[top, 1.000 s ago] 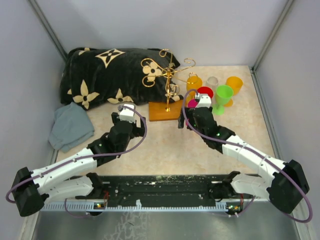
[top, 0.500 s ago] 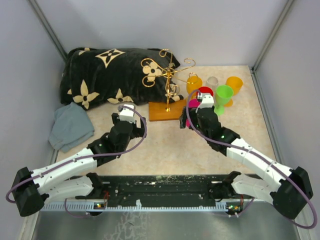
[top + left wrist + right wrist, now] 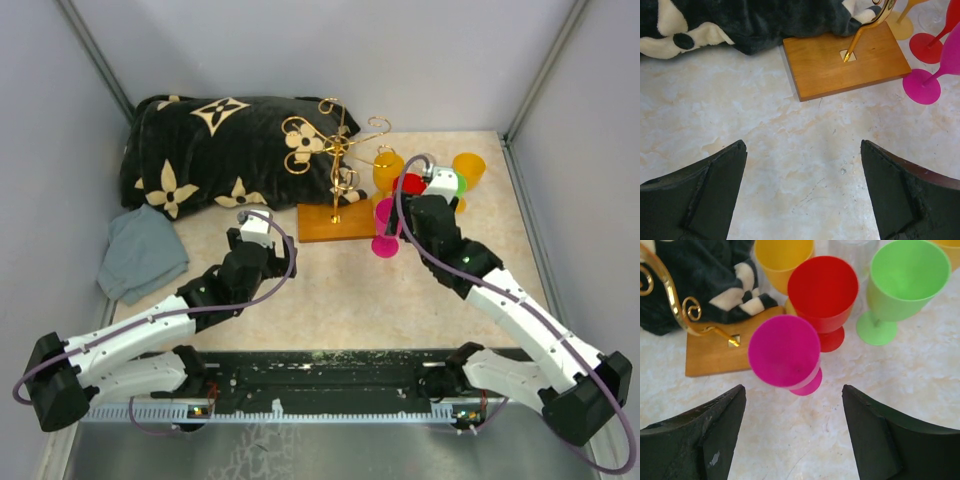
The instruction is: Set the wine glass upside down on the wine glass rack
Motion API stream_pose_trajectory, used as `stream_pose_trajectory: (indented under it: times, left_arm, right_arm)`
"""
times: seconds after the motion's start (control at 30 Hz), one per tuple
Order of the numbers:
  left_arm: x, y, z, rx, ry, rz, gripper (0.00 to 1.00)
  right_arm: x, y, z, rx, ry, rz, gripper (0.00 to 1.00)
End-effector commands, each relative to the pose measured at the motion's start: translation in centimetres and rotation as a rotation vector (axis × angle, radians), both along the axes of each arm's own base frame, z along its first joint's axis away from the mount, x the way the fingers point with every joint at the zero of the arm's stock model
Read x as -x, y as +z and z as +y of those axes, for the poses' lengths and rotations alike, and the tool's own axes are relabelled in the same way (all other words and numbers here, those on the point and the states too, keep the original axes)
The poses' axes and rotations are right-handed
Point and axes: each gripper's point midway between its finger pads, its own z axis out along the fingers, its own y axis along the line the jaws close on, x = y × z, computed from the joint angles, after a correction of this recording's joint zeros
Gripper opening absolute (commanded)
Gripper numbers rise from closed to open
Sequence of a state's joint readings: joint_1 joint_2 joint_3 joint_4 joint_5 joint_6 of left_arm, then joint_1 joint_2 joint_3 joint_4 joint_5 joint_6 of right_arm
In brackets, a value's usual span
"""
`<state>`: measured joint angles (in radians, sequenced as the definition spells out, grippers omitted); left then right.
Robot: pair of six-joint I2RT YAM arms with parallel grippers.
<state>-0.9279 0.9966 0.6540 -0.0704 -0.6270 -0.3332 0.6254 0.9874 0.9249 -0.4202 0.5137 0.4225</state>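
**Both grippers spread wide, glasses upright on table**

Top cam: shows wine glass rack (image 3: 336, 190) upright at mid-back of table (image 3: 340, 295), wooden base flat, black flowered cushion (image 3: 215, 150) just behind on its left. Puts magenta wine glass (image 3: 384, 232) just right of the base, w/ red glass (image 3: 408, 184), yellow glass (image 3: 388, 168) and orange glass (image 3: 467, 168) bunched behind. Has left gripper (image 3: 254, 220) over bare table left of the base, right gripper (image 3: 438, 182) above the glass cluster. Shows grey cloth (image 3: 145, 252) by left wall.

Left wrist cam: shows left gripper (image 3: 802, 150) w/ fingers far apart, nothing btw them; rack base ahead, magenta foot just beside its right end.

Right wrist cam: shows right gripper (image 3: 792, 390) spread, holding nothing. Puts magenta glass straight ahead, mouth up, on table; red one right behind, green glass (image 3: 905, 280) to the right, clear glass (image 3: 852, 247) at top edge.
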Motion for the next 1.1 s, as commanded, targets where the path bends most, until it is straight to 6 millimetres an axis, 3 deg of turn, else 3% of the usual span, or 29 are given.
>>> stream_pose_trajectory:
  times: [0.0,0.27,0.53,0.67,1.07]
  left_arm:
    - [0.1,1.0,-0.6,0.042,-0.013,0.000,1.00]
    - [0.3,1.1,-0.6,0.051,-0.022,0.005,1.00]
    - [0.3,0.7,-0.9,0.054,-0.026,0.016,1.00]
    - [0.2,0.5,-1.1,0.047,-0.028,0.024,1.00]
    - [0.1,0.7,-1.2,0.047,-0.028,0.022,1.00]
  right_arm:
    - [-1.5,0.6,-1.6,-0.005,-0.062,0.022,0.75]
    - [-3.5,-1.8,-1.2,-0.005,-0.077,0.068,0.64]
    - [-5.1,-2.2,-1.9,-0.023,-0.110,0.063,0.60]
    - [-5.9,-2.9,-2.0,-0.024,-0.114,0.071,0.53]
    - [-6.8,-5.2,-1.6,-0.009,-0.110,0.115,0.36]
